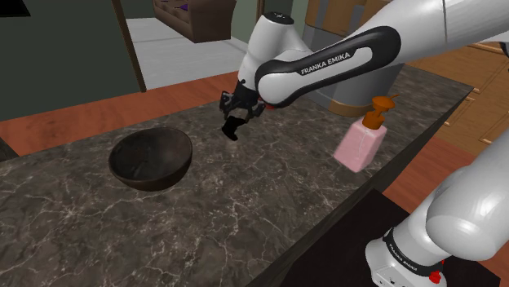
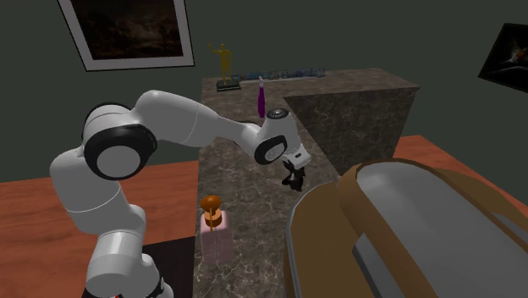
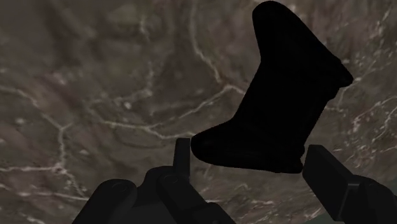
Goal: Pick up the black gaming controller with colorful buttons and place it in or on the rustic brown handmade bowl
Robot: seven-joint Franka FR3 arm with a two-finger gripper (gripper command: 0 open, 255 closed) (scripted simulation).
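Controller (image 3: 280, 95) clasped in pincer (image 3: 249, 147), arm (image 1: 326, 61) bent above counter (image 1: 245, 212)

Wrist view: the controller (image 3: 280, 95) reads as a flat black shape; we can make out no buttons on it. Shoulder view: controller and gripper (image 1: 235, 122) merge into one dark mass, and we cannot tell where one ends. The arm (image 1: 326, 61) hides much of a grey object (image 1: 360, 96) behind it; the sofa (image 1: 194, 18), far back, is cut by the top edge. Second exterior view: a large brown and grey thing (image 2: 398, 229) nearest the camera runs off the bottom and right edges; we cannot name it. The items (image 2: 288, 74) at the far end of the counter (image 2: 245, 169) are too small to tell.
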